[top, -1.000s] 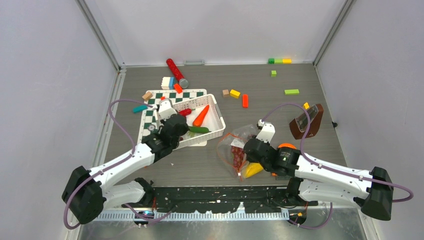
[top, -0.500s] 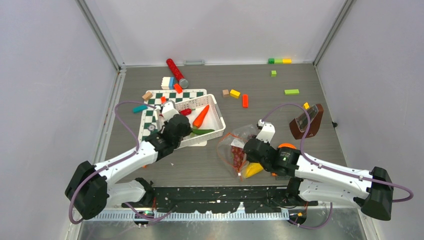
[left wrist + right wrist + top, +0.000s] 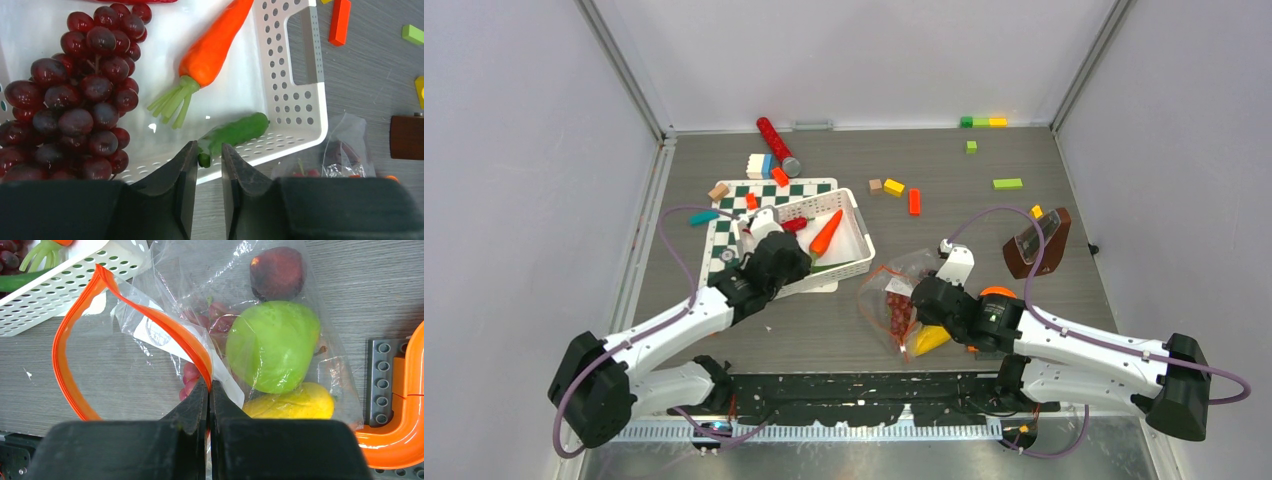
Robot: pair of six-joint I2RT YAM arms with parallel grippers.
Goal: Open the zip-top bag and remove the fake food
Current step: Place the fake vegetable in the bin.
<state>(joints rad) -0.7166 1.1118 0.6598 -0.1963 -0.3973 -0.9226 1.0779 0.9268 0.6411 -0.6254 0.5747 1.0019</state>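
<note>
The clear zip-top bag (image 3: 892,288) lies on the table right of the white basket (image 3: 856,222), its orange zip strip (image 3: 165,322) gaping in a loop. My right gripper (image 3: 210,385) is shut on that strip. Inside the bag I see a green apple (image 3: 272,345), a yellow piece (image 3: 295,404), a dark red fruit (image 3: 276,271) and pinkish grapes (image 3: 192,376). The basket (image 3: 295,125) holds purple grapes (image 3: 80,95), a carrot (image 3: 215,45) and a long green vegetable (image 3: 235,132). My left gripper (image 3: 209,150) hangs over the basket's near wall. Its jaws are slightly apart around the vegetable's end.
A checkerboard mat (image 3: 754,192) lies under the basket's left side. Coloured blocks (image 3: 893,187) and a red cylinder (image 3: 776,145) are scattered toward the back. A brown stand (image 3: 1036,243) sits at the right. Orange track pieces (image 3: 400,415) lie beside the bag.
The left gripper's jaws have parted a little around the green vegetable, and that arm has shifted slightly right. The right arm and the bag have not moved.
</note>
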